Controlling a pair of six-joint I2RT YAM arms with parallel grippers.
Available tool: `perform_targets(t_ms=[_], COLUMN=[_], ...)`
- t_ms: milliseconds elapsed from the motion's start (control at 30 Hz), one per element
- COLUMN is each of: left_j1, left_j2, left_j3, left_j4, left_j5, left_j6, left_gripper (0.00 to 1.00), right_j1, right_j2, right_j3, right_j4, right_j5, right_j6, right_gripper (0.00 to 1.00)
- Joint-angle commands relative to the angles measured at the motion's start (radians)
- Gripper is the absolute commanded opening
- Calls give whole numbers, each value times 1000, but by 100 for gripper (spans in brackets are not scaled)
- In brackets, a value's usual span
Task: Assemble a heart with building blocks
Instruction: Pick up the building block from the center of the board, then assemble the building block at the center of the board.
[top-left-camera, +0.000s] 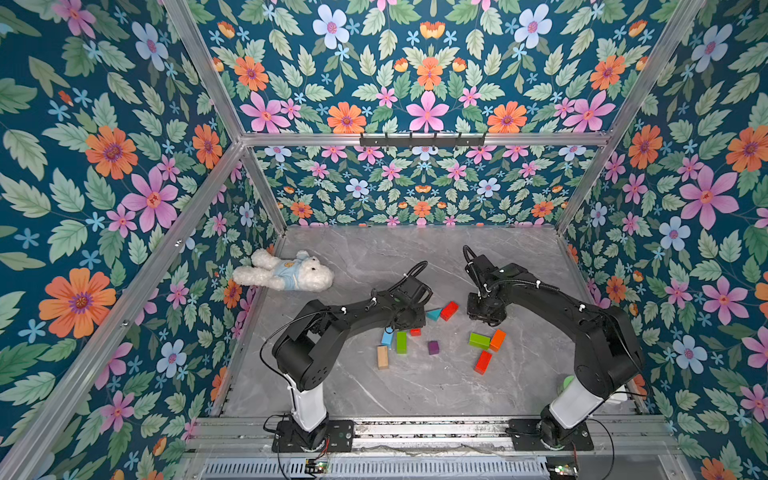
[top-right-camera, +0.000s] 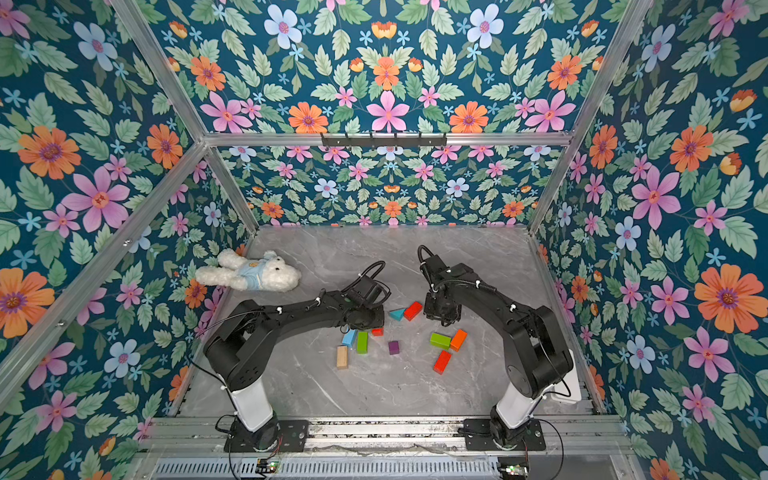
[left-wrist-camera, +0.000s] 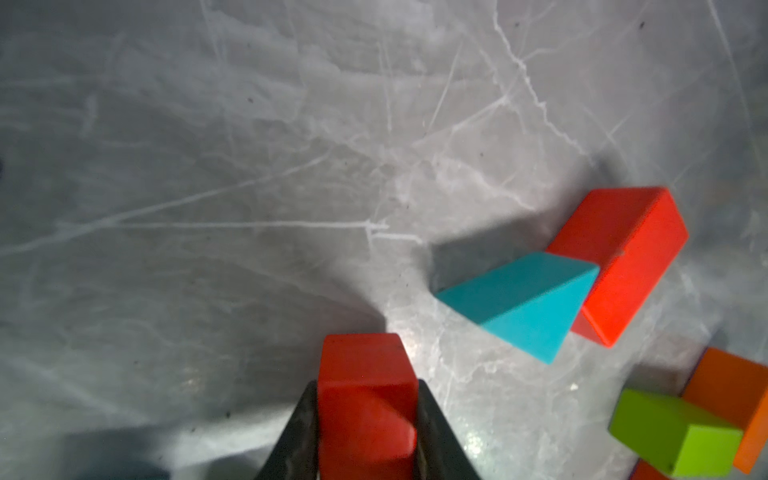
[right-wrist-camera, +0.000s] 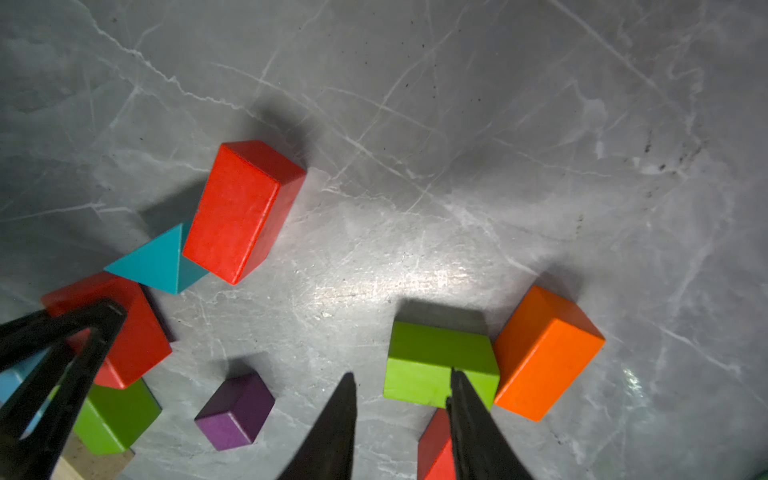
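The building blocks lie loose on the grey table; no heart shape is in view. My left gripper (left-wrist-camera: 366, 384) is shut on a small red block (left-wrist-camera: 361, 357), which shows under the arm in a top view (top-left-camera: 415, 331). A teal triangle (top-left-camera: 433, 313) leans against a red bar (top-left-camera: 449, 310) just beyond it. Light blue (top-left-camera: 387, 336), green (top-left-camera: 401, 342) and wooden (top-left-camera: 382, 356) bars and a purple cube (top-left-camera: 433, 347) lie nearer the front. My right gripper (right-wrist-camera: 402, 376) hangs open and empty over a green bar (right-wrist-camera: 436, 349), with an orange bar (right-wrist-camera: 544, 353) and a red bar (top-left-camera: 483, 362) beside it.
A white plush bear (top-left-camera: 286, 274) lies at the table's far left by the wall. A green round object (top-left-camera: 565, 384) peeks from behind the right arm's base. Flowered walls and metal posts close in the table on three sides.
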Motion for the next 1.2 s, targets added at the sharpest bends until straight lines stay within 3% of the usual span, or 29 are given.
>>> perform_targets(t_ms=[0,33,133,400,500,633,900,1167], left_j1=[6,6,8,7,8,15,16,15], left_j2=[30,42,51,-135,-168,-115,-17,-67], left_j3=[38,54,60,-90,-123,-113,-70,-105], left_j4=[17,16,23,21,27,33,72,68], left_j5=[-31,-31,-22,-63,-68,-38,31,47], left_j6=[-74,-87,-117,-174,-173,-150,-119,-134], left_gripper=[18,20,40,48,44,30,24,25], right_j1=[0,0,0,-1,0,0,-1,0], right_j2=[-5,-6,-46,-104,-112,-109,-136,-156], right_j3=[-6,-8,-15,-43,-49,-50,-78,-95], right_j4=[-6,-6,-6,2,6,0,-8,-18], right_j5=[17,17,12,-4,-8,-6,3,6], right_j6=[-1,-3,-11,-21,-21,-22,-16,-13], right_gripper=[38,37,37,37,37,37,37,37])
